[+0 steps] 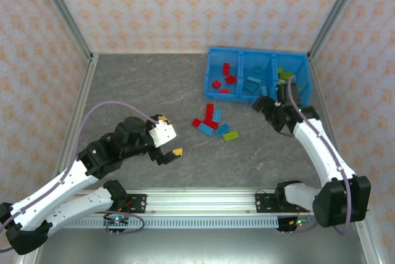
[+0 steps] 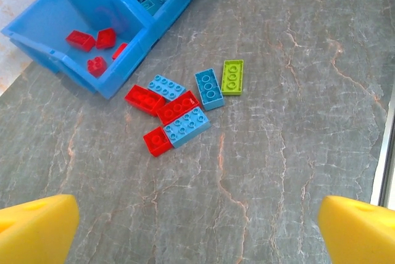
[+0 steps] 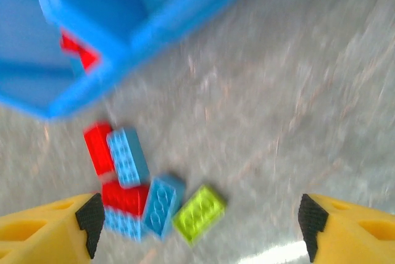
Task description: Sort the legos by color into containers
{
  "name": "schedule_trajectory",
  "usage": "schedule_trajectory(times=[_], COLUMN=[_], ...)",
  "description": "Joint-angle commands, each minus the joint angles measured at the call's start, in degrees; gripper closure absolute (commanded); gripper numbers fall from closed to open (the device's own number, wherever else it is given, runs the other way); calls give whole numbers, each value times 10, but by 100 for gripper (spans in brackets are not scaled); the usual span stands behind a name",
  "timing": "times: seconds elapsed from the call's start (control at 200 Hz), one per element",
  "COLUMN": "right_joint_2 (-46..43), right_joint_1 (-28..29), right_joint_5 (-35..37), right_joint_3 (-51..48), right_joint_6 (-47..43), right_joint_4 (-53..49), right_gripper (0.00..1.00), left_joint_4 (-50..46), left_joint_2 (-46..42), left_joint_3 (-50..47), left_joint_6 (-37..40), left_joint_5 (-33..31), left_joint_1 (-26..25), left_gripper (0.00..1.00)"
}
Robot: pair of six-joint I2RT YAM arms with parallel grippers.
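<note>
1. Seven loose bricks (image 1: 213, 123) lay huddled on the table (image 1: 142, 91), just in front of the bin (image 1: 208, 76), and reds and light blues were touching, a couple of them overlapped
2. The lime green brick (image 2: 232, 77) sat at the edge of that huddle, side by side with a light blue one
3. Over in the bin, at the far right of the table, sorted red bricks (image 1: 223, 80) were in the left compartment, blue bricks (image 1: 252, 83) in the middle one and green bricks (image 1: 285, 74) in the right one
4. The right gripper (image 3: 197, 233) hung by the bin's near wall, to the right of the huddle. Its fingers were apart with nothing between them, and its wrist view, though blurred, looked down on the loose bricks
5. And the left gripper (image 2: 197, 233) was well apart from the pile, out on the left side of the table, its yellow fingertips spread wide and empty, facing the huddle and the bin
</note>
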Motion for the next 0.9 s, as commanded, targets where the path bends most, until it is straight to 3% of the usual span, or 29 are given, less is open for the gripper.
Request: schedule_trajectory(times=[0.0,0.12,0.26,0.601,0.896], right_joint_2=[-14,33,130,244,286], right_joint_1=[61,122,155,159,159], right_joint_5=[-6,2,-20,14,30], right_joint_3=[-49,-47,-23,-3,9], right_joint_6=[61,74,82,121,115], right_joint_4=[-34,-33,-6,74,61], right_gripper=[22,27,26,25,24], left_joint_4=[13,9,8,9,8], left_joint_2=[9,19,20,11,13], left_joint_3=[-6,-2,-2,-6,-6], left_joint_6=[4,2,1,1,2], left_joint_5=[19,22,22,10,10], left_joint_1=[8,13,15,16,16], left_gripper=[0,0,0,0,0])
